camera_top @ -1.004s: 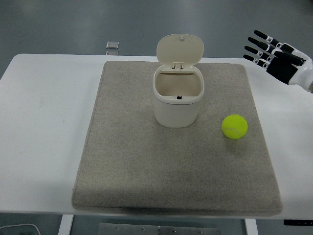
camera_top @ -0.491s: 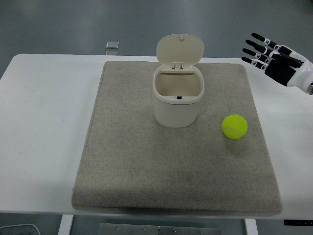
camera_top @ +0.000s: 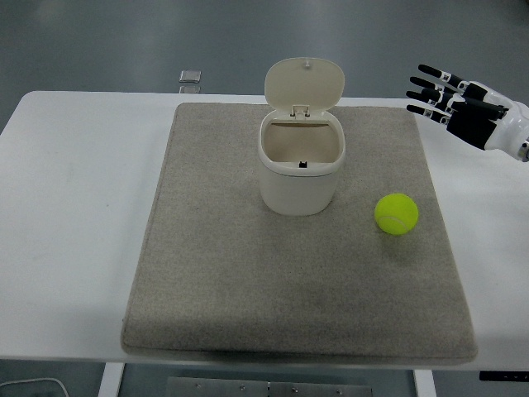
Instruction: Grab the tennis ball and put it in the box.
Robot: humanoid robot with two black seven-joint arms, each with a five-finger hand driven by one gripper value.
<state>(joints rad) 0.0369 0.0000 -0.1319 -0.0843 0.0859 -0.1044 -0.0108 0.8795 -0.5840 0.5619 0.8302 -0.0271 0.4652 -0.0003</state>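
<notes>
Yellow-green tennis ball on the right part of a grey mat, loose, touched by nothing. Just left of it and a little farther back, near the mat's middle, a cream box, upright, hinged lid tipped up and back, inside open to view. Mat flat on a white table. Well apart from the ball, up at the far right edge, the right hand, raised above the table, fingers spread apart, holding nothing. Small square grey object at the table's far edge.
</notes>
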